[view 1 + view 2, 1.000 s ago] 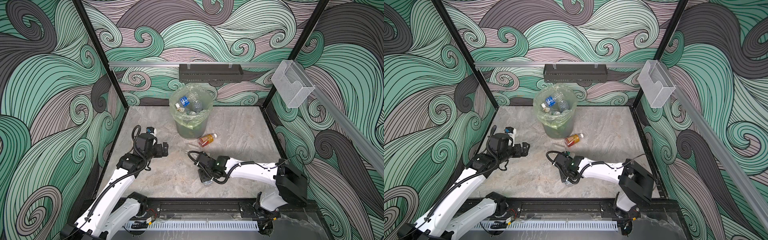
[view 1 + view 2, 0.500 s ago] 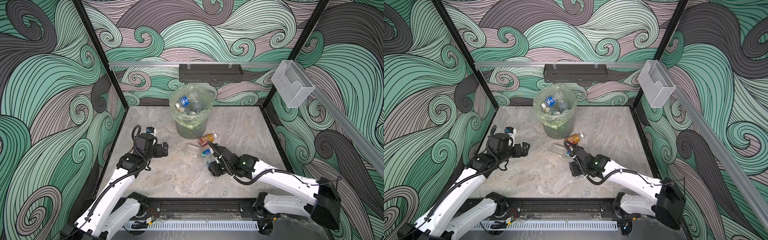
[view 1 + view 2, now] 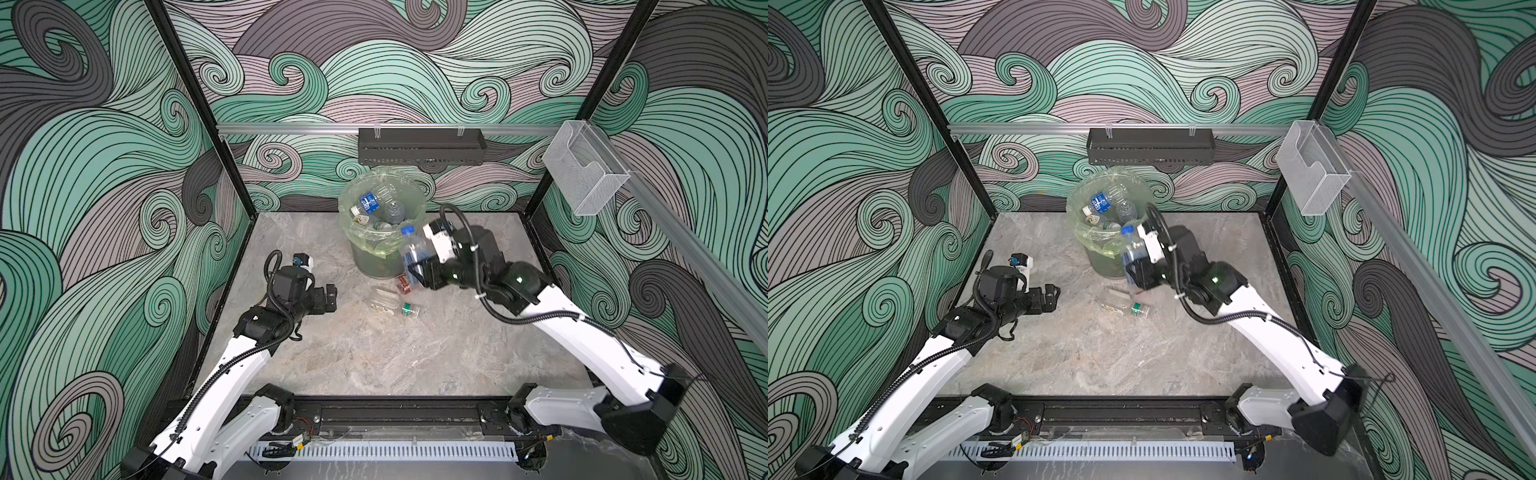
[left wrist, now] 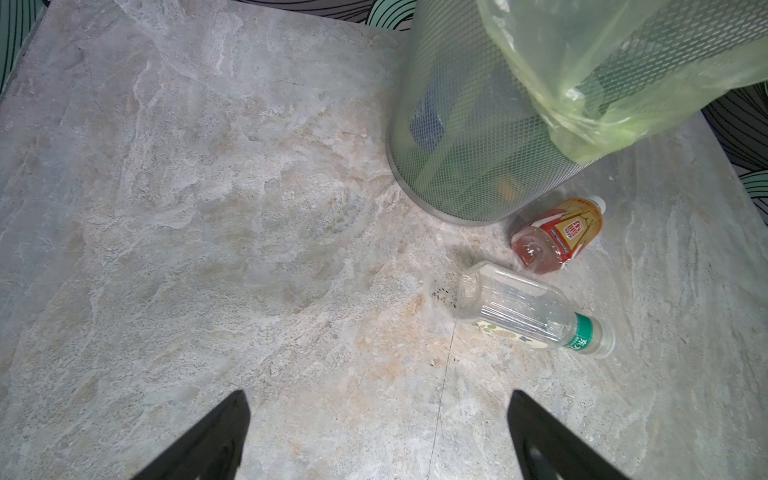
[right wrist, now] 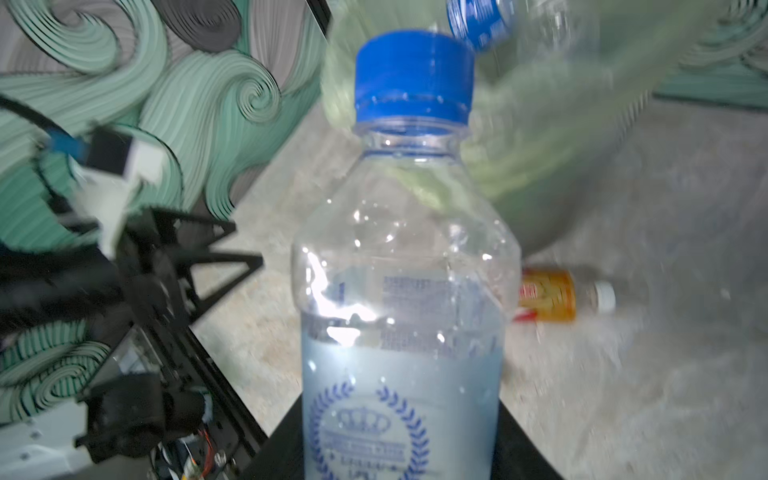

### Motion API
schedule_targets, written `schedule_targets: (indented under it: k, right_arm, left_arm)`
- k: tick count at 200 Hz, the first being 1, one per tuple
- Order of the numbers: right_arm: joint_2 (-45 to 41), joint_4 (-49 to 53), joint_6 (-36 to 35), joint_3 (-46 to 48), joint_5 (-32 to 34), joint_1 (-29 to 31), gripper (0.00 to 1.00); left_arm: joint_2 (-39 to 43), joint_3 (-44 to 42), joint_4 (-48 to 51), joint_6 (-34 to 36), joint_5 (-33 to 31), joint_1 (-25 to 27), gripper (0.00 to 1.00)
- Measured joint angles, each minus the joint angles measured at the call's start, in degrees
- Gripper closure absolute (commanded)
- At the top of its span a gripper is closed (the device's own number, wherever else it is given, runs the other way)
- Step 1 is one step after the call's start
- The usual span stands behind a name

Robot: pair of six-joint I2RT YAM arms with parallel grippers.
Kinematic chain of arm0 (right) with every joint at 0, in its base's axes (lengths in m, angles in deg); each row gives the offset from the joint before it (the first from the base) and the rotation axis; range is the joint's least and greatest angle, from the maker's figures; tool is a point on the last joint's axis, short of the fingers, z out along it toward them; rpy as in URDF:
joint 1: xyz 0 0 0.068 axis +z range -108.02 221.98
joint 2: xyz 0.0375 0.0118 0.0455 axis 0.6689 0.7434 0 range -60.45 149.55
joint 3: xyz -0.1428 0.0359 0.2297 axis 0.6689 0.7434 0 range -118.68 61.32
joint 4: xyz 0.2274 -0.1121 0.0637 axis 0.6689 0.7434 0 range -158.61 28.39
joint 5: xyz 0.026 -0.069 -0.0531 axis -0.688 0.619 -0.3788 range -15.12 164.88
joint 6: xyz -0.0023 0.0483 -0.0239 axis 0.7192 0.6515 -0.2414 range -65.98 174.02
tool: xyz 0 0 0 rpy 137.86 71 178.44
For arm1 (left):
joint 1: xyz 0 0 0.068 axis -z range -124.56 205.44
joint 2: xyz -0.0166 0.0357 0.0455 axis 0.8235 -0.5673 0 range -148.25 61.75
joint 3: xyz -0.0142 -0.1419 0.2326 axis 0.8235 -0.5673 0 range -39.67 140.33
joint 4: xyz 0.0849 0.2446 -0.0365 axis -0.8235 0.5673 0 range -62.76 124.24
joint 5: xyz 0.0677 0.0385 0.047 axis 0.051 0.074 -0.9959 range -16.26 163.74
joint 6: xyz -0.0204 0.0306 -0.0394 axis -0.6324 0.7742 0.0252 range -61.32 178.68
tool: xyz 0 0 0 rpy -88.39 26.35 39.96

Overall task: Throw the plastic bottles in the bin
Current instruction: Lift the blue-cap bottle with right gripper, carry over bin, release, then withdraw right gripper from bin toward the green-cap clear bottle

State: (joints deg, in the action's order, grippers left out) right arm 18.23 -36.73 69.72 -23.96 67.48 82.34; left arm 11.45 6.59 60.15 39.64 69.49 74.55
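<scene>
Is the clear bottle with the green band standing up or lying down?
Lying down. The clear bottle rests on its side on the table, near the bin.

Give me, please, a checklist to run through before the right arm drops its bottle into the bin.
1. Grip: right gripper shut on the clear blue-capped plastic bottle: ok.
2. Bottle above the opening of the round grey-green mesh bin: it looks beside the near rim: not ok.
3. Room inside: binned bottles lie below the rim: ok.
4. Clearance: left gripper open, empty, apart from the bin: ok.
5. Leftovers: amber red-labelled bottle and clear green-banded bottle lie on the grey marble tabletop by the bin's foot: not ok.
</scene>
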Motion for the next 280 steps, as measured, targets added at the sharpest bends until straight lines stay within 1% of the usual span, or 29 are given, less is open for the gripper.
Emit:
schedule_targets:
  k: [13,22,30,39,50,59,68,80,93,105,117,135,150,172,189,233,280]
  right_arm:
    - [7.74,-0.46,-0.74,-11.8,-0.11,-0.74,0.44]
    - [14.53,-0.39,-0.76,-21.66,-0.11,-1.51,0.39]
    - [19.65,-0.24,-0.63,-29.27,-0.17,-2.25,0.31]
    - [25.16,0.11,-0.5,-37.22,-0.33,-3.13,0.16]
    - [30.62,1.9,-0.57,-44.68,-0.37,-4.09,0.09]
    - [33.75,3.65,-0.81,-48.78,-0.17,-4.63,0.08]
    - [35.06,5.18,-1.29,-49.94,0.0,-5.11,0.07]
    - [34.53,6.99,-2.19,-47.39,0.55,-5.53,0.06]
    - [30.91,6.49,-3.32,-40.06,1.11,-5.51,0.03]
    - [25.05,5.18,-4.26,-30.25,1.36,-5.44,0.01]
    - [18.03,3.1,-5.2,-20.55,1.27,-5.27,0.0]
    - [7.82,-0.15,-6.75,-9.11,0.87,-5.2,0.0]
    - [0.7,-3.23,-8.24,-2.19,0.35,-5.18,0.0]
    - [-5.57,-5.97,-10.64,5.31,-0.83,-5.18,0.0]
    - [-6.78,-5.75,-12.46,9.51,-2.43,-5.18,0.01]
    - [-5.09,-4.39,-14.03,18.8,-6.32,-5.11,0.06]
    - [-4.13,-6.93,-13.57,26.77,-5.95,-2.36,0.07]
  left_arm:
    - [-0.13,0.02,-0.04,0.02,0.26,0.0,0.01]
    - [-0.13,0.02,0.0,0.02,0.46,-0.02,0.01]
    - [-0.13,0.02,-0.07,0.02,0.68,-0.02,0.01]
    - [-0.13,0.02,-0.13,0.02,0.87,-0.04,0.01]
    - [-0.13,0.02,-0.15,0.02,1.22,-0.04,0.01]
    - [-0.13,0.02,-0.15,0.04,1.55,-0.09,0.01]
    - [-0.15,0.02,-0.09,0.11,1.84,-0.15,0.01]
    - [-0.13,0.02,0.07,0.35,2.01,-0.17,0.01]
    - [-0.11,0.02,0.11,0.55,2.14,-0.2,0.01]
    - [-0.11,0.02,0.2,0.7,2.16,-0.24,0.01]
    - [-0.11,0.02,0.48,0.94,2.16,-0.24,0.01]
    - [-0.11,0.02,0.55,1.29,2.14,-0.24,0.01]
    - [-0.11,0.02,0.55,1.53,2.14,-0.24,0.01]
    - [-0.17,0.02,0.55,1.68,2.14,-0.24,0.01]
    - [-0.39,0.02,0.55,1.7,2.14,-0.24,0.01]
    - [-0.59,0.11,0.57,1.68,2.08,-0.26,0.01]
    - [0.5,0.13,1.6,1.66,1.18,-0.26,0.01]
